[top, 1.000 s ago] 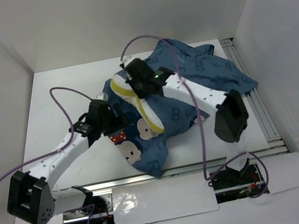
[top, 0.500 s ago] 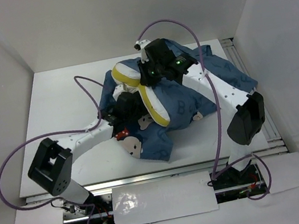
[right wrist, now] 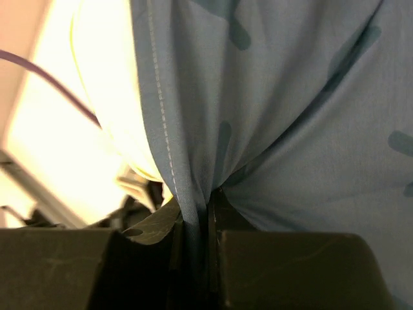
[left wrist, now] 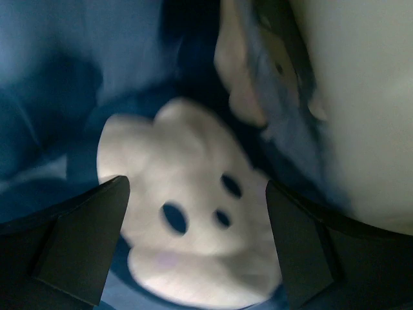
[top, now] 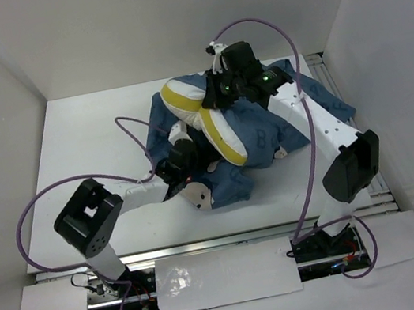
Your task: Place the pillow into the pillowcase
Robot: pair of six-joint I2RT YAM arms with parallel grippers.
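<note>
A white tabletop (top: 81,145) boxed in by plain white wall panels (top: 167,17) carries the soft white, yellow-edged pillow (top: 214,124), half wrapped in the denim-blue, mouse-print fabric pillowcase (top: 254,126) toward the far side. The right gripper (right wrist: 197,223) pinches a pillowcase fold. The left gripper (left wrist: 193,219) gapes wide over a printed face.

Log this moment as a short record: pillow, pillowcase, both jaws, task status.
pillow: large soft white cushion with a yellow edge, curved, partly uncovered
pillowcase: denim-blue fabric case with mouse-face print, bunched around the pillow on the white table
left jaws: open, over a printed mouse face, gripping nothing
right jaws: shut on a fold of the pillowcase
status: pillow not yet fully inside
</note>
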